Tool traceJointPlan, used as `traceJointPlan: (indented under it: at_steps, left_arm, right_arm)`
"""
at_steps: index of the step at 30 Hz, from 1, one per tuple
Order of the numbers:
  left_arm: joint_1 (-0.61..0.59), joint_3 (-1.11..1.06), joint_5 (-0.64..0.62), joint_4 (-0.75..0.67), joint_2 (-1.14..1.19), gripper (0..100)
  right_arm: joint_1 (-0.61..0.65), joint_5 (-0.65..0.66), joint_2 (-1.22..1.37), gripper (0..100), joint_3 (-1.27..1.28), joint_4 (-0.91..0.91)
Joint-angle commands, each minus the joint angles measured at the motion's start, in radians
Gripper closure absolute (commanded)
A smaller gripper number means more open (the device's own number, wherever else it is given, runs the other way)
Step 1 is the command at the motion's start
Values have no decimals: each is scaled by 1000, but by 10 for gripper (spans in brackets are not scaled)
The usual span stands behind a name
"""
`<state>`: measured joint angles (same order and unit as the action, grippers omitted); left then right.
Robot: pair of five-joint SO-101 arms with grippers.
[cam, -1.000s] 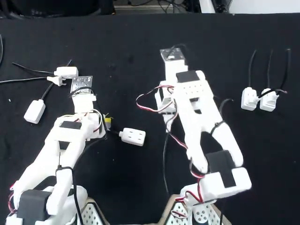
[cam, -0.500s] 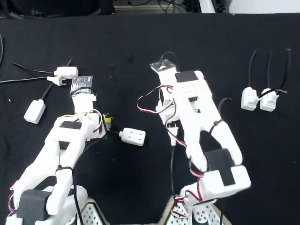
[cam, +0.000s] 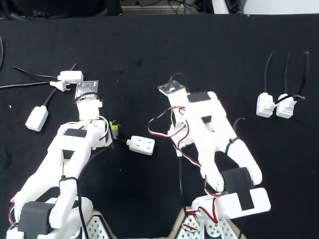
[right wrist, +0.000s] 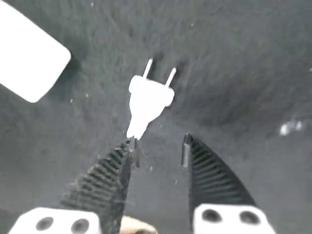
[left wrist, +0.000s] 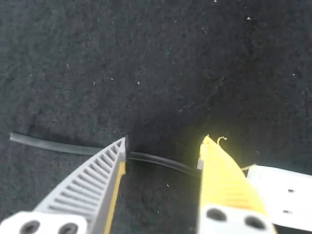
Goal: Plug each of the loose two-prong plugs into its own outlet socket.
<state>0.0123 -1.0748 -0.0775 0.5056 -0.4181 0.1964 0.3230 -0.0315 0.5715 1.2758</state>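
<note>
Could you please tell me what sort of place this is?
Probably a robotics lab bench: a black-clothed table, two small arms, and loose plugs and outlets laid out.

White two-prong plug (right wrist: pixel 148 97) lies flat near a white outlet socket (right wrist: pixel 29 58).

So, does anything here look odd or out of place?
Nothing looks broken or spilled. The one thing out of place is a white two-prong plug lying unplugged on the black cloth, its prongs bare, just beyond the open right fingers.
</note>
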Motion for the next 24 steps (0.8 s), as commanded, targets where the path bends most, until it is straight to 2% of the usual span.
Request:
traceJointPlan:
  at_steps: [1, 6, 12, 17, 24]
  left_arm:
    - [-2, 4, 0, -12, -5, 762]
    - [-2, 4, 0, -11, -5, 762]
    - [-2, 4, 0, -12, -5, 762]
    - [-2, 4, 0, -12, -5, 762]
    - [-2, 4, 0, -12, -5, 762]
  right_arm:
    - [5, 5, -41, 861, 59, -166]
    - [41, -46, -41, 861, 119, -278]
    - [130, -51, -50, 869, 162, -281]
    - [198, -41, -50, 992, 166, -196]
    - [147, -41, -163, 988, 174, -175]
